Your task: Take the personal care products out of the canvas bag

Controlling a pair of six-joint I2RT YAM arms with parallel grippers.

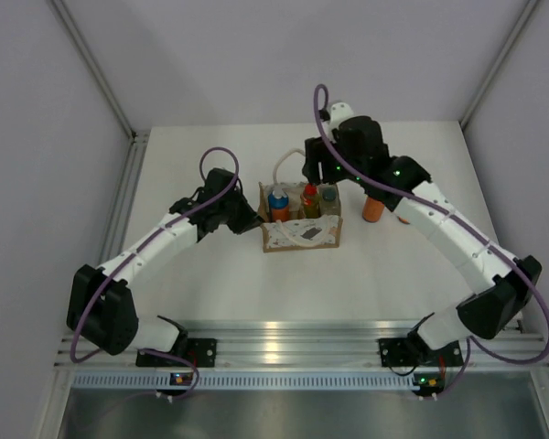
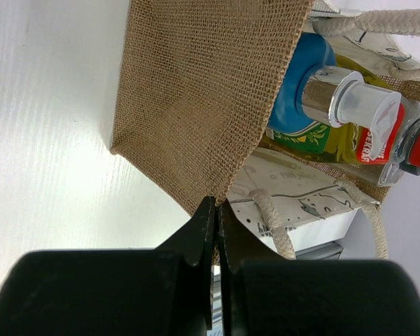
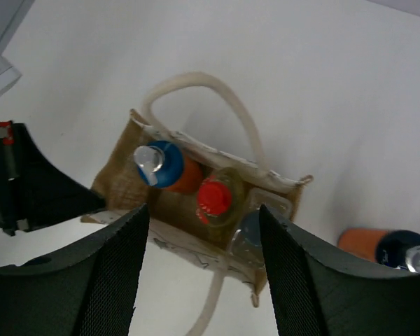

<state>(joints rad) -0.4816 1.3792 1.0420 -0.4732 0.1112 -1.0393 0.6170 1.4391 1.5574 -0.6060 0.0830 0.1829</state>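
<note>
The canvas bag [image 1: 302, 235] stands mid-table, and my left gripper [image 1: 252, 219] is shut on its left burlap edge [image 2: 189, 91]. Inside it stand three personal care products: an orange bottle with a blue top [image 3: 164, 164], a yellow one with a red cap [image 3: 215, 197] and a clear one with a dark cap [image 3: 255, 227]. My right gripper [image 3: 204, 266] hangs open above the bag [image 3: 119, 185], with nothing between its fingers. Another orange bottle [image 3: 378, 245] with a blue top stands on the table to the right of the bag [image 1: 373, 210], partly under my right arm.
The bag's white rope handles [image 3: 217, 98] loop out over the table behind and in front of it. Grey walls close in the white table [image 1: 210, 283] on the left, right and back. An aluminium rail [image 1: 293, 343] runs along the near edge.
</note>
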